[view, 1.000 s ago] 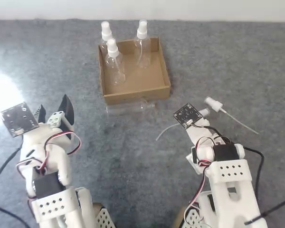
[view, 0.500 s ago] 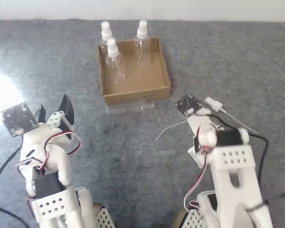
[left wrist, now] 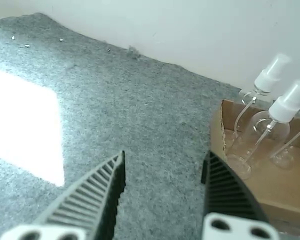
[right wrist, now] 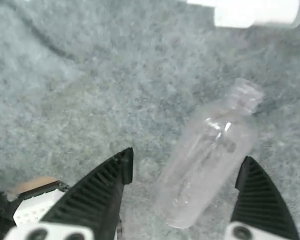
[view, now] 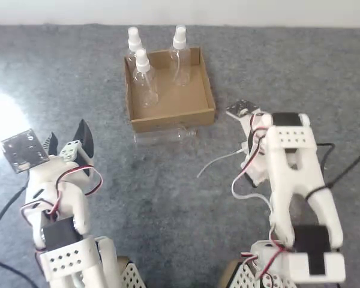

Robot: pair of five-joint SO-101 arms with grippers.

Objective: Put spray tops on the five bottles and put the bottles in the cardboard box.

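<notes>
1. Felt-like grey worktop (view: 300, 66) carries a shallow square cardboard box (view: 174, 120). Three clear, white-topped plastic bottles (view: 143, 81) stand at its far end.
2. Left pincer (left wrist: 162, 192) hangs at near left with its ribbed black fingers apart, facing the box.
3. Right arm (view: 294, 174) is stretched forward, right of the box. The right pincer (right wrist: 187, 157) gapes around a capless bottle (right wrist: 210, 150) lying flat, ungripped, with a white spray top (right wrist: 255, 12) just beyond. From above, the arm covers both.
</notes>
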